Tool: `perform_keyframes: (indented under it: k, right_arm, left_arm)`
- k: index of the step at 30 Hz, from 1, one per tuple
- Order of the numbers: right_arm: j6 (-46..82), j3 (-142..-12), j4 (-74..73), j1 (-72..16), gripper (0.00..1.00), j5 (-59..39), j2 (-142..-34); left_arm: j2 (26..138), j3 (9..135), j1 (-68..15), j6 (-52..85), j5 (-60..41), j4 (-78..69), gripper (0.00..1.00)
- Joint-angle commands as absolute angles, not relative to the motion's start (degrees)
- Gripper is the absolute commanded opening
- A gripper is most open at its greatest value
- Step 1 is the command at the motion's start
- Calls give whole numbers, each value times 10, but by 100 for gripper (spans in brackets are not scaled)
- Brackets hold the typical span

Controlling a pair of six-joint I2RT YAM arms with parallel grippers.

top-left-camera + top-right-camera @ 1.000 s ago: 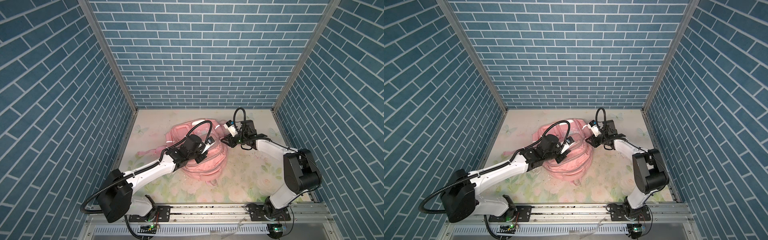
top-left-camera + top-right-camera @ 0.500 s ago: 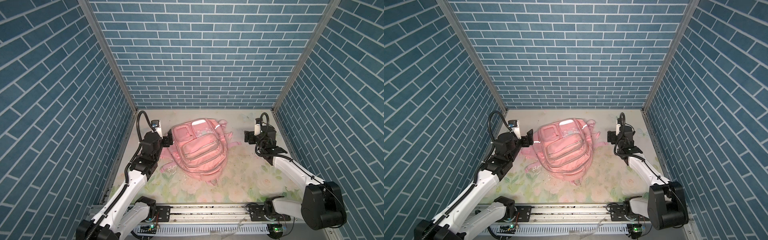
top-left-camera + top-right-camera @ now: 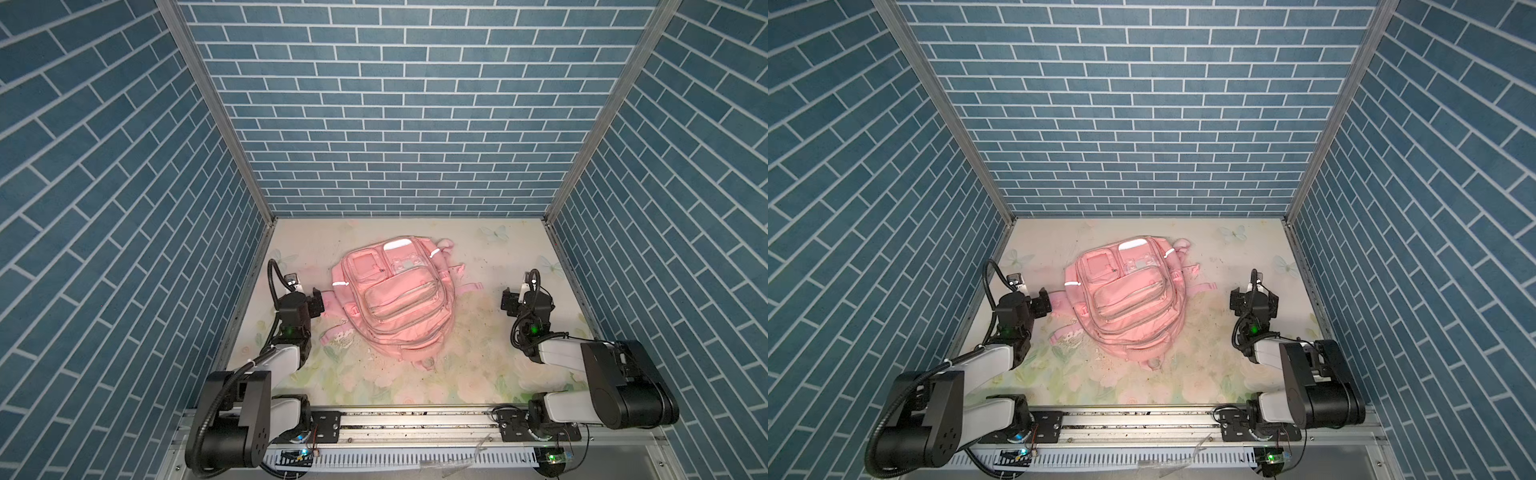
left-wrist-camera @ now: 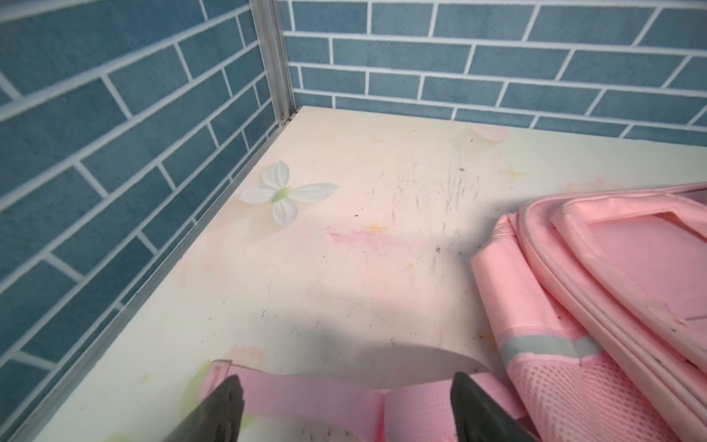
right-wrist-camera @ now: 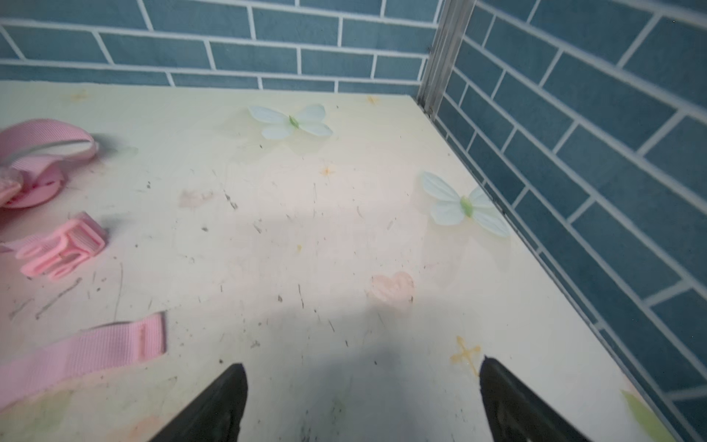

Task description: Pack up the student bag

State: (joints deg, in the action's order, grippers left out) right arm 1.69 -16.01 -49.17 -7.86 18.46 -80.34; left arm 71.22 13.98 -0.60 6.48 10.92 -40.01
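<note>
Strap [image 4: 313, 402] seemingly under gaping left end effector [image 4: 344, 382]; right end effector [image 5: 362, 367] gapes.

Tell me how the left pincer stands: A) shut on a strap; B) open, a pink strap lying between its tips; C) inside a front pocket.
B: the left wrist view shows the left pincer wide open over a pink strap, beside the student bag, not in it.

Bright, even overhead light; soft shadow on the surface [image 4: 344, 268] beneath the left end effector [image 4: 344, 382]. Wrist views slightly blurred; brick walls [image 4: 114, 153] bow at edges.
</note>
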Motion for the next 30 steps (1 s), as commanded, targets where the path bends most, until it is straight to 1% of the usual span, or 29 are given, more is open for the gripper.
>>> perform_keyframes:
  k: [1, 4, 6, 7, 8, 10, 17, 30]
  right_arm:
    - [-8, -149, -632, -50, 95, 136, -825]
    - [26, -121, -697, -3, 96, 69, -850]
    - [22, -113, -729, 1, 97, 52, -869]
    - [17, -117, -736, 1, 98, 47, -879]
    - [13, -132, -703, 1, 98, 41, -879]
    - [16, -146, -656, 1, 98, 37, -862]
    - [3, -138, -673, 2, 98, 10, -864]
    - [6, -148, -663, 5, 98, -2, -869]
  left_arm:
    - [745, 137, -1, 54, 89, -547, 85]
    - [795, 139, 3, 30, 39, -623, 85]
    - [837, 136, 1, 27, 29, -664, 85]
    - [855, 137, 0, 18, 12, -678, 85]
    - [867, 137, -3, 12, 6, -693, 85]
    - [863, 142, -8, 7, 14, -675, 85]
    - [867, 153, -35, -7, 64, -662, 85]
    - [867, 152, -35, -7, 63, -661, 85]
